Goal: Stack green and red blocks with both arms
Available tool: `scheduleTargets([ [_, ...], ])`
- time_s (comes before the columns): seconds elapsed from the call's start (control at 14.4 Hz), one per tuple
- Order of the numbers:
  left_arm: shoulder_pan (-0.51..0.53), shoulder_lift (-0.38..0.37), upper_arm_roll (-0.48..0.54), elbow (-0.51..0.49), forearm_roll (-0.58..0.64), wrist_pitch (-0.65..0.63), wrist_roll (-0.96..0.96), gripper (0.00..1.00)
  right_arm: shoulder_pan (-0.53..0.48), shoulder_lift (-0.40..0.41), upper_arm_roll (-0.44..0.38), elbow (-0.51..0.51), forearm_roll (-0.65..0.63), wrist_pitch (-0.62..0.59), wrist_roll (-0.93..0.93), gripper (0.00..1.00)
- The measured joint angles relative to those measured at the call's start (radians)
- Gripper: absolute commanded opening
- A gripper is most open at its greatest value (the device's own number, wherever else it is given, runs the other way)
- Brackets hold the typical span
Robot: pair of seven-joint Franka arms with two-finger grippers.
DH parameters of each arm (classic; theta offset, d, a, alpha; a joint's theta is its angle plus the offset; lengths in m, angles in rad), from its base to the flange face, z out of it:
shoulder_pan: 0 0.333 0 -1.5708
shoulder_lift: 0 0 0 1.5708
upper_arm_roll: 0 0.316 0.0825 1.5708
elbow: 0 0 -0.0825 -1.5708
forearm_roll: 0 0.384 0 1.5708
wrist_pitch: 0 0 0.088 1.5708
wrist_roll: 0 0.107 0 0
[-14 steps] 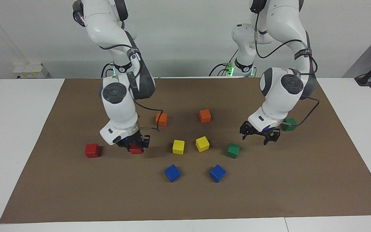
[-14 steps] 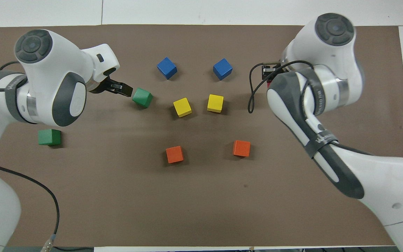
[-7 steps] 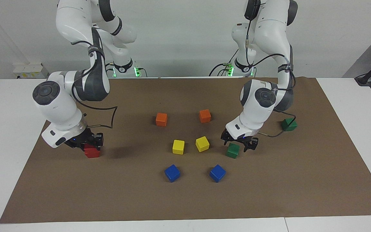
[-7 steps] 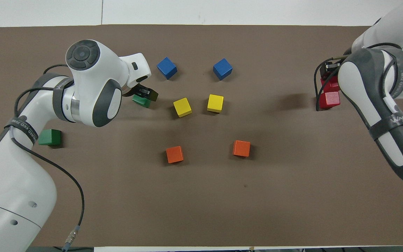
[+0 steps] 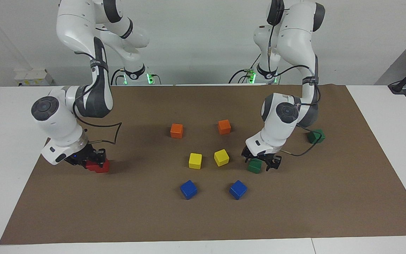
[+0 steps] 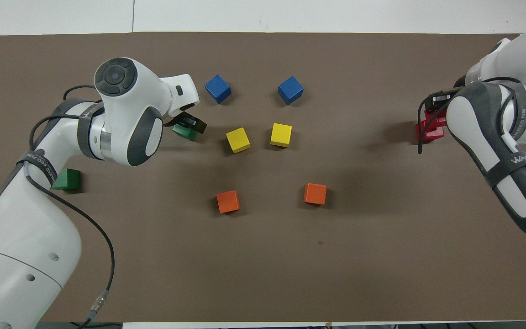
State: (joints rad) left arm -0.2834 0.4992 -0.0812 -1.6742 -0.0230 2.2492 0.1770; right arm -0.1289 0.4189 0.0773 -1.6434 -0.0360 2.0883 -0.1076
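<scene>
My right gripper (image 5: 91,162) (image 6: 434,118) is shut on a red block (image 5: 90,165), held close to the second red block (image 5: 103,167) (image 6: 433,134) at the right arm's end of the mat. I cannot tell whether the held block rests on the second one. My left gripper (image 5: 261,161) (image 6: 191,124) is open and low at the mat, its fingers on either side of a green block (image 5: 254,166) (image 6: 182,132). The other green block (image 5: 316,136) (image 6: 66,179) lies alone toward the left arm's end, nearer to the robots.
Two yellow blocks (image 5: 195,161) (image 5: 221,157) sit mid-mat beside the green block under my left gripper. Two blue blocks (image 5: 188,189) (image 5: 238,189) lie farther from the robots, two orange blocks (image 5: 176,131) (image 5: 224,127) nearer. A brown mat (image 5: 203,218) covers the white table.
The right gripper carried its red block to the right arm's end of the mat, close to the second red block. The left gripper moved over the green block and came down around it.
</scene>
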Motion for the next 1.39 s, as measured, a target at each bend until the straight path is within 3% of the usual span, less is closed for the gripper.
scheduleTargets([
  [0.49, -0.001, 0.006, -0.003, -0.042, 0.020, 0.013, 0.002, 0.94, -0.014, -0.020, -0.001, -0.025, 0.037, 0.012, 0.019, 0.00],
  [0.56, -0.001, 0.006, -0.003, -0.041, 0.020, 0.013, 0.002, 0.81, -0.022, -0.020, -0.001, -0.026, 0.037, 0.012, 0.019, 0.00],
  [0.76, -0.001, 0.005, -0.003, -0.037, 0.020, 0.013, 0.002, 0.00, -0.038, -0.020, -0.002, -0.030, 0.037, 0.014, 0.019, 0.00],
  [1.04, -0.010, 0.004, -0.002, -0.034, 0.020, 0.003, 0.002, 0.00, -0.044, -0.024, -0.003, -0.040, 0.037, 0.019, 0.019, 0.00],
  [1.39, 0.008, -0.028, 0.017, 0.037, 0.005, -0.108, -0.049, 0.00, -0.044, -0.032, -0.002, -0.088, 0.037, 0.089, 0.020, 0.00],
])
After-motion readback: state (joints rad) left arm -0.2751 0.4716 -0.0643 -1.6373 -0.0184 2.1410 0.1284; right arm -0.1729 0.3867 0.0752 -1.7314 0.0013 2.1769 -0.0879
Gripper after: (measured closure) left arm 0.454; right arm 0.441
